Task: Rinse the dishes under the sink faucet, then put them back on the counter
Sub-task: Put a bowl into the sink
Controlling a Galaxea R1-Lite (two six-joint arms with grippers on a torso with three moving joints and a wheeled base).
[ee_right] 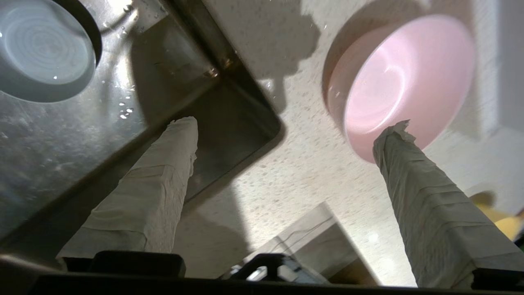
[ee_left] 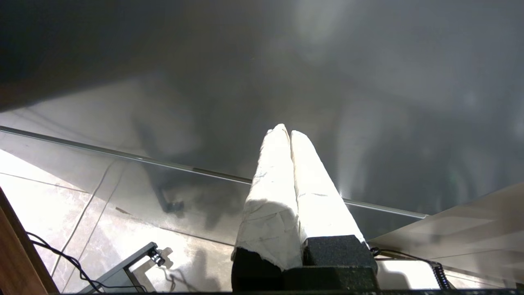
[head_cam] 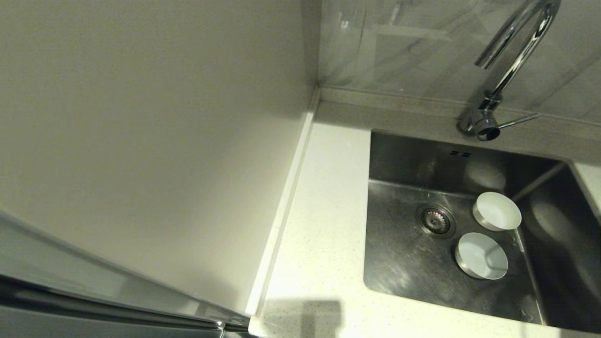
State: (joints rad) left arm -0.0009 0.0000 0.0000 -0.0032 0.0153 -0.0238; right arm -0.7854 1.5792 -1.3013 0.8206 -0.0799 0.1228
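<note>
Two of the dishes stand upright in the sink (head_cam: 404, 258): a white bowl (head_cam: 496, 211) and a pale blue bowl (head_cam: 481, 256), both to the right of the drain. The faucet (head_cam: 516, 51) arches over the sink's back edge. In the right wrist view a pale pink bowl (ee_right: 403, 82) rests on the counter (ee_right: 303, 164) beside the sink's corner (ee_right: 229, 106). My right gripper (ee_right: 288, 129) hovers open above that corner, with nothing between its fingers; one fingertip (ee_right: 393, 135) overlaps the pink bowl's rim. The pale blue bowl (ee_right: 41, 49) shows there too. My left gripper (ee_left: 286, 131) is shut and parked away from the sink.
A plain cream wall panel (head_cam: 150, 141) bounds the counter (head_cam: 324, 225) on the left, with a raised edge strip (head_cam: 286, 202) along it. The round drain strainer (head_cam: 435, 219) sits mid-sink. The faucet's thin lever (head_cam: 519, 121) points right.
</note>
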